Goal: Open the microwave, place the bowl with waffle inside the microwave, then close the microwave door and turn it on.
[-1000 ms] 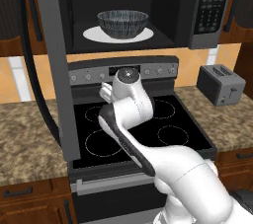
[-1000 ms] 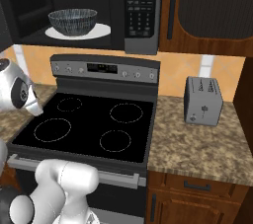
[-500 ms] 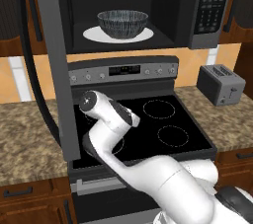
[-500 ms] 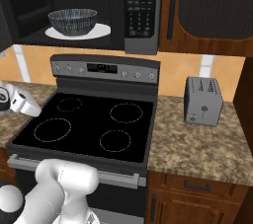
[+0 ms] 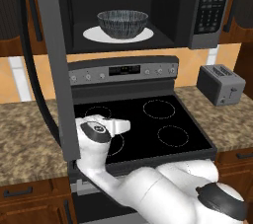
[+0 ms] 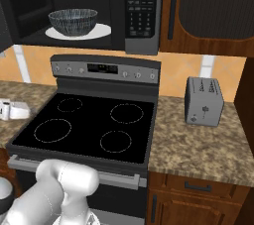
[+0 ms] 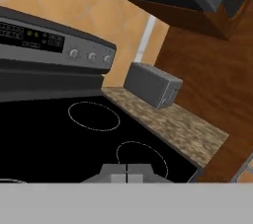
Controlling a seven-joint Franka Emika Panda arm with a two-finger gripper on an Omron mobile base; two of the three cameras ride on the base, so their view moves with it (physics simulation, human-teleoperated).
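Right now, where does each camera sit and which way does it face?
Left base view: behind-left, facing the open microwave and stove; the arm crosses its bottom.
Right base view: behind-right, same stove, toaster; arm lower left.
Hand view: low over the stove, facing the toaster; jaws shut.
Both base views share the bowl.

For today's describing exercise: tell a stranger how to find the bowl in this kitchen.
Start at the large black microwave standing open above the black stove. Inside lies a white round plate, and on it sits the small blue-grey streaked bowl. It is the only dish there; the grey toaster stands on the counter.
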